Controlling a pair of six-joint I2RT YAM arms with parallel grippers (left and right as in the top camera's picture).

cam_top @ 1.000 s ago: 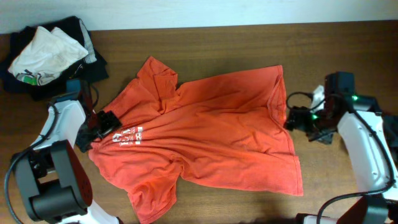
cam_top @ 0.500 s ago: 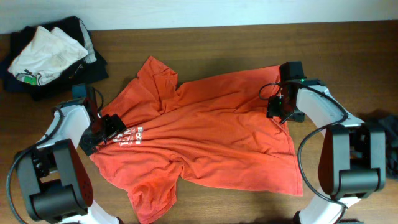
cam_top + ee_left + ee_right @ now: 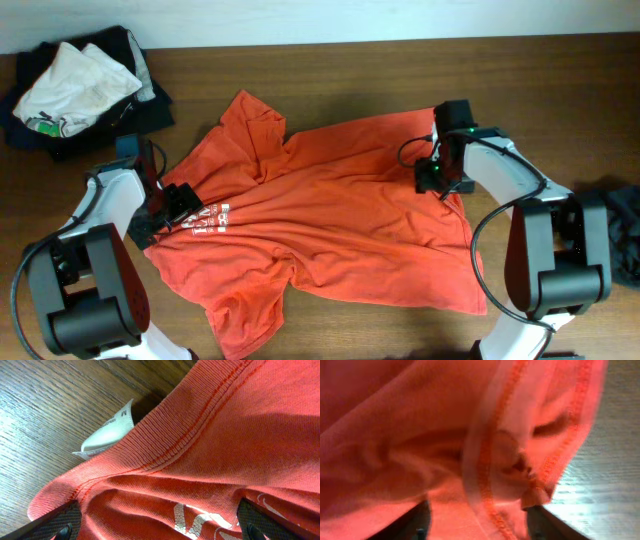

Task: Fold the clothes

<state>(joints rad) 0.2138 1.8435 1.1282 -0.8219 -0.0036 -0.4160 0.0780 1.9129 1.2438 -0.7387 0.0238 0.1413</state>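
The left gripper [image 3: 157, 530] stood wide open. Its two dark fingertips just showed in the bottom corners of the left wrist view, and nothing was clamped. The ribbed collar [image 3: 165, 435] of the orange-red T-shirt [image 3: 340, 230] bulged up between them. Just above the collar, a white size tag [image 3: 107, 432] marked M lay turned out onto the wooden table [image 3: 350, 70]. The white lettering [image 3: 192, 515] sat right by the fingers.

The right gripper [image 3: 479, 532] was down over the stitched hem [image 3: 487, 455], at the upper right of the shirt in the overhead view. Its jaws looked narrower than the other's, with a bunched fold of hem filling the gap. The picture was blurred, though, and I could not tell whether they had bitten.

The shirt lay spread and rumpled across the middle of the table, collar to the left and hem to the right. One sleeve was crumpled toward the top and the other toward the bottom. In the upper left corner a cream garment [image 3: 70, 85] sat heaped on a dark garment [image 3: 150, 105], apart from the shirt.

To my eye the shirt would handle light and limp. It would sag, drag and wrinkle rather than hold a shape, and a single layer could slip out of a pinch. The doubled, stitched edges at the collar rib and the hem looked the surest holds, taken at both ends together.
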